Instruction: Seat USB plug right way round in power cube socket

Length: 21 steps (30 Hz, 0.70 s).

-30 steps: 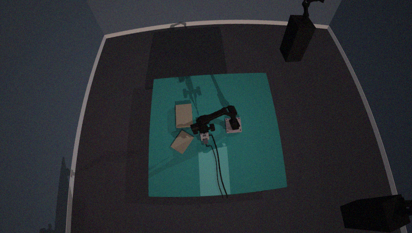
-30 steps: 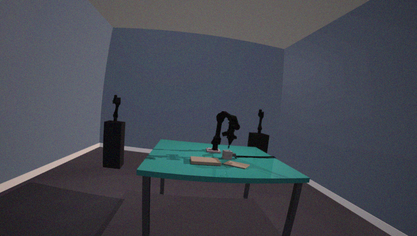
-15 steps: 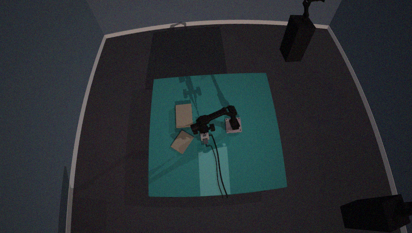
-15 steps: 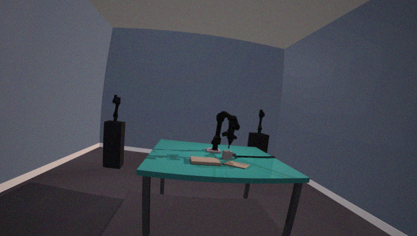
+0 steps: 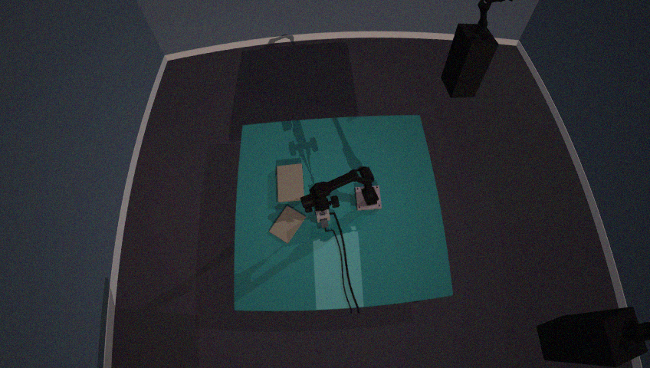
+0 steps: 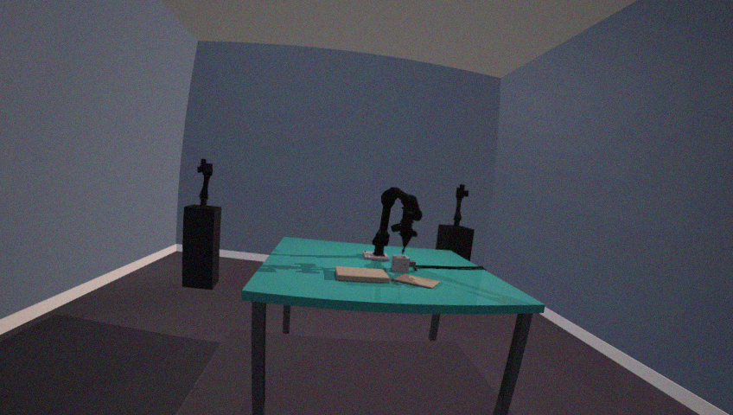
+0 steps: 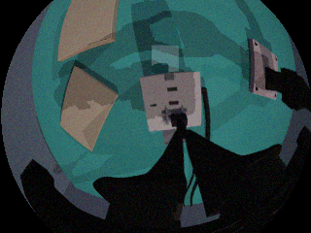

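Observation:
The power cube [image 5: 323, 218] [image 6: 399, 264] [image 7: 190, 84] is a pale block on the teal table [image 5: 401, 255] [image 6: 318, 297]. Its top shows several dark slots in the wrist view. My gripper [image 6: 404, 250] [image 7: 182, 134] points down over the cube's top, its fingertips nearly together. It is shut on the small dark USB plug [image 7: 179, 119], which is at the cube's top near the edge closest to the fingers. Whether the plug is in the socket, how deep, and which way round cannot be told; the fingers hide its lower part.
A thick tan block [image 5: 289, 182] [image 6: 361, 274] [image 7: 92, 24] and a thinner tan one [image 5: 287, 224] [image 6: 417, 280] [image 7: 87, 104] lie beside the cube. A grey plug [image 5: 324, 224] sits at its side. Dark cables [image 5: 343, 246] run to the table edge. The arm's base plate [image 5: 362, 203] [image 7: 256, 73] is opposite the tan blocks.

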Each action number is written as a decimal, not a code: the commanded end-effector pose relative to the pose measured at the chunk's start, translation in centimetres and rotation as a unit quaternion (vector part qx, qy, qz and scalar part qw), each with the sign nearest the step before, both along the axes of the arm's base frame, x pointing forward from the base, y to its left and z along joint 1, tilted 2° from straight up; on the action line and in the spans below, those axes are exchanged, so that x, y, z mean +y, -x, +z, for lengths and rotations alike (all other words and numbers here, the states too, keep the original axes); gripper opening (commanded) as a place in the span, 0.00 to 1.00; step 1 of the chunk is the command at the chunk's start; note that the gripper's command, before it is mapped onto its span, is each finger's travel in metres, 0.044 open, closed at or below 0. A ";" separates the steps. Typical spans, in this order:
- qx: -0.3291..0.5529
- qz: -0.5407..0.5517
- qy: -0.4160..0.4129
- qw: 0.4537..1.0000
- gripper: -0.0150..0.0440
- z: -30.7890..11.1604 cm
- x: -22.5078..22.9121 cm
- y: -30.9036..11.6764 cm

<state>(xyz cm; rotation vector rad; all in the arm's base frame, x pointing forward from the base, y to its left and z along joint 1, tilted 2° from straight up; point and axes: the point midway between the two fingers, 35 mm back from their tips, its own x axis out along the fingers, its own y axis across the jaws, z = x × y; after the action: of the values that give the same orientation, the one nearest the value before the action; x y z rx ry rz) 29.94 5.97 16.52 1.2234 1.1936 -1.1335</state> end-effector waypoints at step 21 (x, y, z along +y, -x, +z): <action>-0.001 0.004 -0.012 1.000 0.25 -0.3 0.2 -0.1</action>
<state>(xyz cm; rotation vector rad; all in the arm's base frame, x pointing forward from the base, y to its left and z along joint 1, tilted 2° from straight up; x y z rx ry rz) 29.95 6.13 16.27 1.2334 1.2070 -1.1237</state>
